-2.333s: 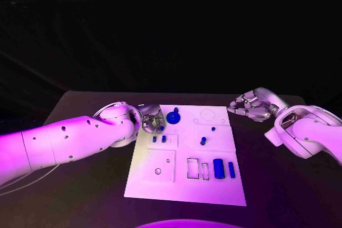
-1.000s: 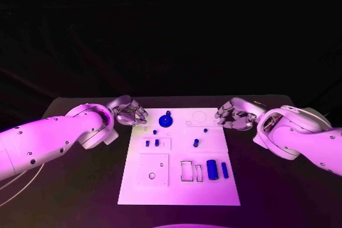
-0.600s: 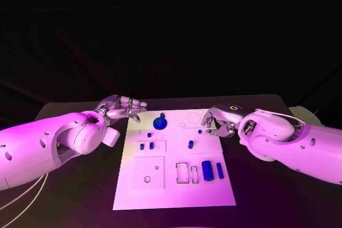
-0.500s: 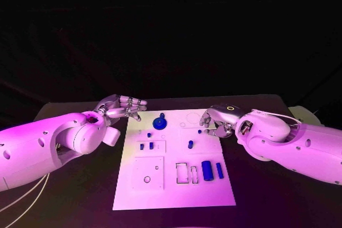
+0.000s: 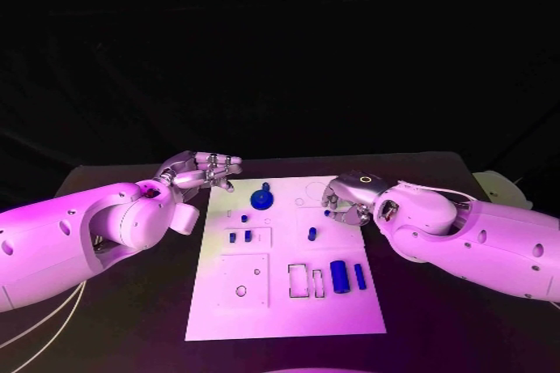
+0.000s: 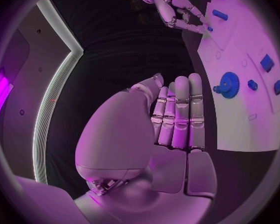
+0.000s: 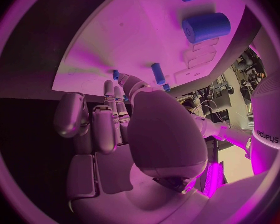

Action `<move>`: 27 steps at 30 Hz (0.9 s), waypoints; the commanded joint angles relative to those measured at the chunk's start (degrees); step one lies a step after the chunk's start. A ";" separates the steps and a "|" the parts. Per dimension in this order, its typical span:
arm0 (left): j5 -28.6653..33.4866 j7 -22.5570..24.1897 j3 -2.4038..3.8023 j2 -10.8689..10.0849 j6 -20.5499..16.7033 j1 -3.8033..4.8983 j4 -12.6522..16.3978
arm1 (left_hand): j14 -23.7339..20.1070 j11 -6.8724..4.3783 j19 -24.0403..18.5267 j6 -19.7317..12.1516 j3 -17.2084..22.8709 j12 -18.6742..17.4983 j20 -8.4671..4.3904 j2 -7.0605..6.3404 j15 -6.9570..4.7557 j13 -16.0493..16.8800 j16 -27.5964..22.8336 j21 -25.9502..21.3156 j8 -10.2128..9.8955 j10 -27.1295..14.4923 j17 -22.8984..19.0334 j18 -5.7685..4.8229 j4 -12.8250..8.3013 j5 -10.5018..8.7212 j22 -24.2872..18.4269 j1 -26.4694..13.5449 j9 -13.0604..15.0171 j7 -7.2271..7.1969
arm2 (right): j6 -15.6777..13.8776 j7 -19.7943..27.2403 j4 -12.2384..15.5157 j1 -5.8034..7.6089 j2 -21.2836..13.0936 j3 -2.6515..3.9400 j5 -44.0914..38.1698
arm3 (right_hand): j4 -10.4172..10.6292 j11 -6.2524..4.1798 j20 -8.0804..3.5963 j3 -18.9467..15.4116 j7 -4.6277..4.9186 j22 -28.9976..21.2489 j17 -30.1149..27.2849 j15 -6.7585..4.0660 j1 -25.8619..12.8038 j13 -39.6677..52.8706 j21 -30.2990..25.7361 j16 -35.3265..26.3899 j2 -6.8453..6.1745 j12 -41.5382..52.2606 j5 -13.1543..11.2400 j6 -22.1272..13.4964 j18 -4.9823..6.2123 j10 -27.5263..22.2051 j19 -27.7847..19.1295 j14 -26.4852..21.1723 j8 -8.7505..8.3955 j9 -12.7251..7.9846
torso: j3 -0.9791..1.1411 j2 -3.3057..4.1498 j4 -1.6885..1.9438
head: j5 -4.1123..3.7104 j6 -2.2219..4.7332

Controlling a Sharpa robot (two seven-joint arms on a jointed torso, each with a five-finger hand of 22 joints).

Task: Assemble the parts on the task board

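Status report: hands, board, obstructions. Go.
Left hand open, off the board's far left corner. Right hand empty, fingers over the board's far right edge. Gear and small parts on board, untouched. Nothing blocking.

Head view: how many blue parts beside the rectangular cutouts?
2: a thick cylinder just right of the cutouts, a thin bar right of that. None look hidden.

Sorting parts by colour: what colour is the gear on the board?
Blue gear, clearest in the left wrist view.

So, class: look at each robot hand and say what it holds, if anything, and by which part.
Nothing is held. The left robot hand hovers beside the white task board with fingers straight and empty; the right robot hand, above the board's far edge, has its fingers apart and grips no blue part.
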 commanded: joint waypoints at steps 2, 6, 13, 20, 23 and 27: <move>1.23 1.34 0.03 -0.02 1.01 0.08 0.31 | 0.04 0.03 0.47 0.29 -0.45 0.36 -0.04 0.67 -0.29 0.07 -0.22 -0.38 0.37 0.04 -0.07 0.79 -0.08 0.15 -0.07 0.00 -0.04 0.07 | 1.88 -0.74 -0.22 -0.36 0.22 -0.02 -1.79 | -0.06 -0.07 -0.03 0.59 -0.08 2.06 -0.12 0.45 -0.66 -0.24 0.46 0.12 -0.25 -0.16 0.38 0.65 -1.10 0.93 0.50 2.62 -0.18 -0.02 | 0.05 0.01 -0.07 | 0.21 -0.22; 1.24 1.04 0.03 -0.06 0.73 0.09 0.38 | 0.06 0.04 0.58 0.21 -0.53 0.49 -0.07 0.82 -0.29 0.10 -0.32 -0.51 0.38 -0.11 -0.15 0.79 -0.37 0.17 -0.17 0.17 -0.06 0.12 | 2.19 -0.82 -0.56 -0.56 0.50 -0.03 -1.79 | -0.20 -0.19 -0.06 0.81 -0.17 2.26 -0.09 0.36 -0.76 -0.39 0.72 0.15 -0.26 -0.15 0.51 0.96 -1.14 1.40 0.58 2.61 -0.15 0.01 | 0.06 -0.03 -0.10 | 0.29 -0.33; 1.24 0.73 0.03 -0.07 0.72 0.09 0.43 | 0.08 0.09 0.67 0.10 -0.63 0.56 -0.08 0.88 -0.28 0.12 -0.39 -0.59 0.36 -0.24 -0.21 0.78 -0.54 0.16 -0.24 0.22 -0.08 0.19 | 2.21 -1.22 -1.64 -0.69 1.35 -0.03 -1.80 | -0.29 -0.23 -0.07 1.01 -0.21 2.47 0.00 0.30 -0.82 -0.52 1.02 0.23 -0.21 -0.22 0.68 1.08 -1.20 1.56 0.70 2.62 -0.18 0.02 | 0.07 -0.05 -0.07 | 0.32 -0.45; 1.24 0.51 0.03 -0.05 0.84 0.09 0.44 | 0.09 0.18 0.75 -0.09 -0.81 0.62 -0.07 0.93 -0.22 0.12 -0.47 -0.70 0.30 -0.49 -0.28 0.76 -0.65 0.15 -0.33 0.13 -0.12 0.29 | 1.97 -1.22 -2.30 -0.83 2.16 -0.03 -1.81 | -0.29 -0.22 -0.08 1.22 -0.19 2.56 -0.03 0.27 -0.95 -0.65 1.10 0.22 -0.07 -0.34 0.75 1.09 -1.21 1.60 0.72 2.61 -0.25 0.00 | 0.05 -0.05 -0.05 | 0.39 -0.52; 1.24 0.43 0.03 -0.05 0.93 0.10 0.43 | 0.09 0.22 0.78 -0.17 -0.88 0.64 -0.07 0.96 -0.19 0.12 -0.50 -0.75 0.28 -0.59 -0.31 0.75 -0.70 0.15 -0.36 0.10 -0.13 0.33 | 1.86 -1.26 -2.49 -0.87 2.40 -0.03 -1.81 | -0.28 -0.22 -0.08 1.27 -0.18 2.55 0.00 0.27 -0.99 -0.69 1.07 0.25 -0.04 -0.37 0.76 1.08 -1.21 1.60 0.70 2.62 -0.28 -0.01 | 0.06 -0.01 -0.03 | 0.37 -0.57; 1.24 0.22 0.03 -0.06 1.11 0.10 0.35 | 0.09 0.24 0.79 -0.23 -0.94 0.66 -0.06 0.97 -0.17 0.12 -0.53 -0.80 0.26 -0.67 -0.33 0.75 -0.73 0.15 -0.40 0.06 -0.14 0.35 | 1.94 -1.23 -2.76 -0.90 2.62 -0.03 -1.79 | -0.28 -0.23 -0.08 1.39 -0.19 2.63 0.04 0.26 -1.05 -0.75 1.18 0.28 0.04 -0.42 0.78 1.12 -1.23 1.65 0.74 2.62 -0.30 -0.01 | 0.01 -0.05 -0.03 | 0.44 -0.64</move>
